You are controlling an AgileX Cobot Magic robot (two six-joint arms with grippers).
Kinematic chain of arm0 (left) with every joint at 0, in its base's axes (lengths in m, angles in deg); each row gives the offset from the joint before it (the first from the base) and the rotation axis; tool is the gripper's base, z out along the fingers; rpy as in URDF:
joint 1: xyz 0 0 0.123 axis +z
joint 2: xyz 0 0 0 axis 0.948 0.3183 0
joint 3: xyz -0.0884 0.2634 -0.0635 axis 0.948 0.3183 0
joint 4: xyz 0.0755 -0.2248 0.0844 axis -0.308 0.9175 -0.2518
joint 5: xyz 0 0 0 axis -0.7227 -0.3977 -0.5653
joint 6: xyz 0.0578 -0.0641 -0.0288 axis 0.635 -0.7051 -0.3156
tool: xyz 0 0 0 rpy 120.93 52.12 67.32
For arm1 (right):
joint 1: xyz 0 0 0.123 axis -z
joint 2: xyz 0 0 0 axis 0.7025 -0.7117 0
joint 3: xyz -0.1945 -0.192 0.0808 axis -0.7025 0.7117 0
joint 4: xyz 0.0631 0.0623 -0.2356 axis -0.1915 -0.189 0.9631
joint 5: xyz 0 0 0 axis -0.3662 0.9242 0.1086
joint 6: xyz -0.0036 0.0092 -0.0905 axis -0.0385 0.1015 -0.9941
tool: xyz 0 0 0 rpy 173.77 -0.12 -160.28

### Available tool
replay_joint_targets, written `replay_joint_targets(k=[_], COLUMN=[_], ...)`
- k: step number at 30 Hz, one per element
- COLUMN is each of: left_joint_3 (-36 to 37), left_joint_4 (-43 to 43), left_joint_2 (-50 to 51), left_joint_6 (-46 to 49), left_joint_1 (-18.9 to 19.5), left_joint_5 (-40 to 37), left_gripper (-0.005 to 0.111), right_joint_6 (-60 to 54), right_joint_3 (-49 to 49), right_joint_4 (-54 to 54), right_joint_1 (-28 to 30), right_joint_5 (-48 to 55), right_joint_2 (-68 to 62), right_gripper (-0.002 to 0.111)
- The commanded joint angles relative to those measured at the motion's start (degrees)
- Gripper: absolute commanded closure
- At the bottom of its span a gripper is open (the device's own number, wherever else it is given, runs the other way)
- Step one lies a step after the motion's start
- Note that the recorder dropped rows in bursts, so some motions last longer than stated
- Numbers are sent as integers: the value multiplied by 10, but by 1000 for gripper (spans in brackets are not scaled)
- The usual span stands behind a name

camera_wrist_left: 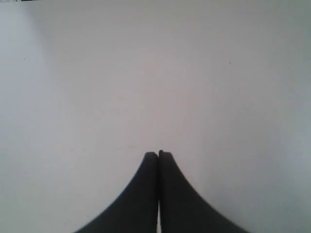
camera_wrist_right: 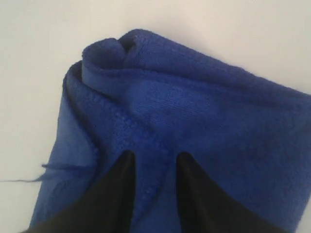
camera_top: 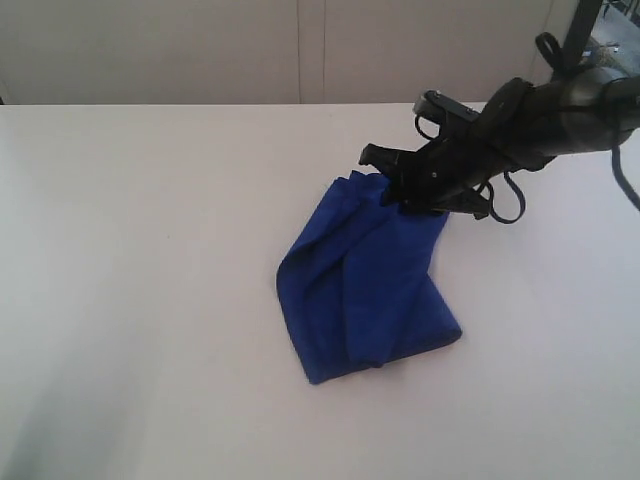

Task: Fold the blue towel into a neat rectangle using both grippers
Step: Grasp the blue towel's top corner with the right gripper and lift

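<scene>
the deep royal-blue microfibre towel (camera_top: 365, 300) is lying right of the middle of the plain white tabletop (camera_top: 150, 250), bunched into a rough, lopsided wedge of overlapping layers rather than a flat rectangle; its far edge is lying on the table below the right arm's narrow black pincer gripper (camera_top: 398, 198). in the right wrist view the two black fingers (camera_wrist_right: 124, 174) are standing a moderate way apart, straddling a strip of the plush cloth where a stitched hem is running under them, and the fabric between them is not looking squeezed, so i am judging the jaws to be open above the towel rather than clamping it. a thin loose blue thread (camera_wrist_right: 29, 178) is trailing off one hem onto the table. the right arm is reaching in from the upper right of the exterior view, angling downward with its looped black cables (camera_top: 512, 205) hanging beside the wrist and its fingertips hovering above the towel's far edge. the left arm's black gripper (camera_wrist_left: 158, 154) is not appearing in the exterior view; its own wrist camera is showing the fingertips pressed together with nothing between them, pointing over bare tabletop well apart from the cloth. judging by the uneven layers, the fold is only partly done, and squaring the edges is likely needing both grippers on corners.
</scene>
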Motion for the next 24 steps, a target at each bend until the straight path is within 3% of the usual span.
replay_joint_targets(k=[1, 6, 12, 19, 24], left_joint_3=[3, 3, 3, 3, 3], left_joint_4=[3, 3, 3, 3, 3], left_joint_2=[-3, -3, -3, -3, -3], left_joint_6=[0, 0, 0, 0, 0], left_joint_1=[1, 1, 1, 1, 1], left_joint_5=[2, 2, 2, 2, 2], left_gripper=[107, 107, 107, 107, 107], right_joint_6=[-6, -24, -33, -42, -109], right_joint_3=[-16, -16, -16, -16, -16], right_joint_4=[-6, -29, -30, -17, 23], right_joint_1=[-2, -8, -19, -16, -8], right_joint_5=[5, -4, -11, -19, 1], right_joint_2=[-17, -20, -20, 9, 46], right_gripper=[79, 81, 108, 108, 108])
